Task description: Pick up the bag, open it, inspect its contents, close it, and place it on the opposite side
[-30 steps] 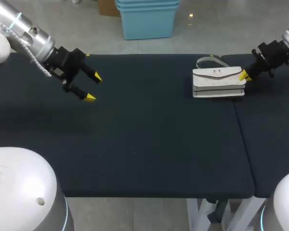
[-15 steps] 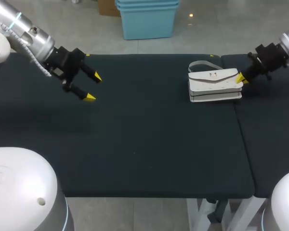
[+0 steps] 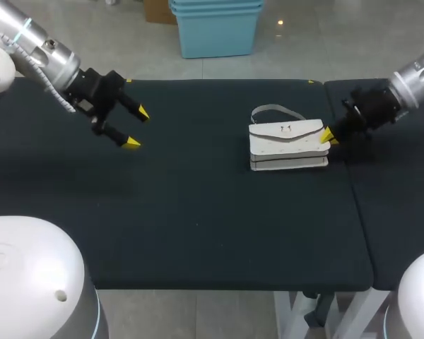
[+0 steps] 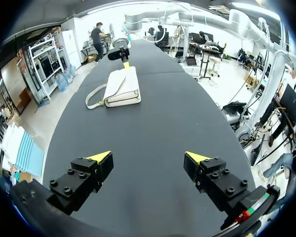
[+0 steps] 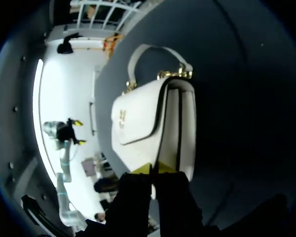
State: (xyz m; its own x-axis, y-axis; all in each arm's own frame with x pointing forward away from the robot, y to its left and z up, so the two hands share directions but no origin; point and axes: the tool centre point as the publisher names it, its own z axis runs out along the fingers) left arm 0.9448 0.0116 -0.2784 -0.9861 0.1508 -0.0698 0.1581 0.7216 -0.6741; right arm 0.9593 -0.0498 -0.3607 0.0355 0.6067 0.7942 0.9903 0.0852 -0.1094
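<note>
The desk [image 3: 198,233] has a dark, matte, cloth-like top. At its 10 o'clock the left gripper [image 3: 137,128] hangs with its fingers spread wide. Toward 2 o'clock is the bag [image 3: 288,145]: white, boxy, grained, with a front flap and a curved strap [image 3: 272,111] on gold rings. At the bag's 3 o'clock, the right gripper [image 3: 327,135] pinches its end edge.

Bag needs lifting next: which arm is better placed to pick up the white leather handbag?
Right. The right gripper pinches one end of the white leather handbag; the left gripper hangs open, far across the dark table.
</note>
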